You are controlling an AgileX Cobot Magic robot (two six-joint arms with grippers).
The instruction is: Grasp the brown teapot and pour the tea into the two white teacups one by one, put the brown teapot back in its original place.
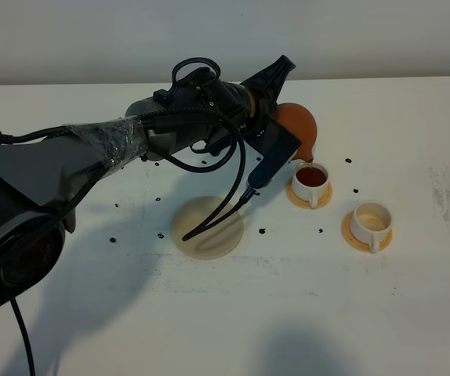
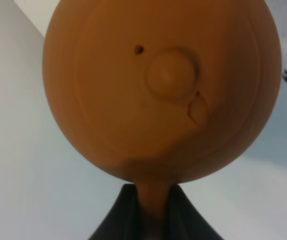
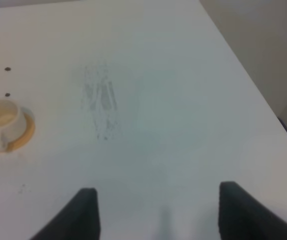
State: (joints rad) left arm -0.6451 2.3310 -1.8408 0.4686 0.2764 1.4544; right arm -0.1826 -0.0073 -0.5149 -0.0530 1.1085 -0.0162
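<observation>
The right pincer [image 3: 157, 214] stands spread above the worktop [image 1: 413, 313]. Nearest on that worktop, the cream coaster [image 1: 213, 236] lies flat, and to its right a teacup [image 1: 370, 222], pale inside, sits on its saucer. Just beyond it, the second teacup [image 1: 309, 190] holds dark tea [image 1: 312, 178]. Above this cup hangs the brown teapot [image 1: 297, 125], tipped steeply, its handle-to-spout axis running downward so that the spout points into the cup. The left pincer [image 2: 153, 214] is clamped on the teapot's handle.
</observation>
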